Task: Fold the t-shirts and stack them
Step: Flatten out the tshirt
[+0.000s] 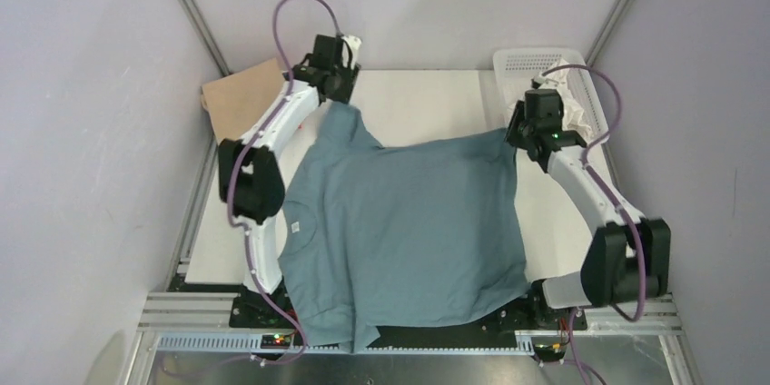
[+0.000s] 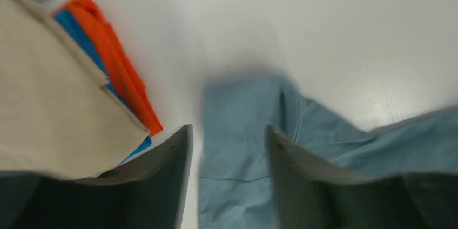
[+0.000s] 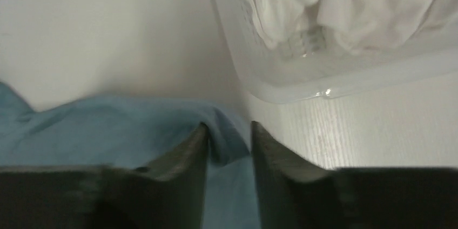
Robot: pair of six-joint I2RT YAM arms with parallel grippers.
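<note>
A large slate blue-grey t-shirt [image 1: 409,222] lies spread over the table, its white neck label [image 1: 295,226] at the left and its near edge hanging over the front. My left gripper [image 1: 336,85] is open over the shirt's far left corner [image 2: 232,132], and the cloth hangs between the spread jaws. My right gripper [image 1: 536,135] is at the far right corner, partly open around a bunched fold of the shirt [image 3: 229,140]. A folded stack stands at the far left: tan [image 2: 54,88] on top, orange [image 2: 113,61] and bright blue [image 2: 81,34] beneath. It also shows in the top view [image 1: 241,94].
A white mesh basket [image 1: 545,63] holding crumpled white cloth [image 1: 577,113] stands at the far right, close beside my right gripper. Its rim [image 3: 302,86] and the cloth [image 3: 351,13] show in the right wrist view. Grey walls and metal posts close in the table.
</note>
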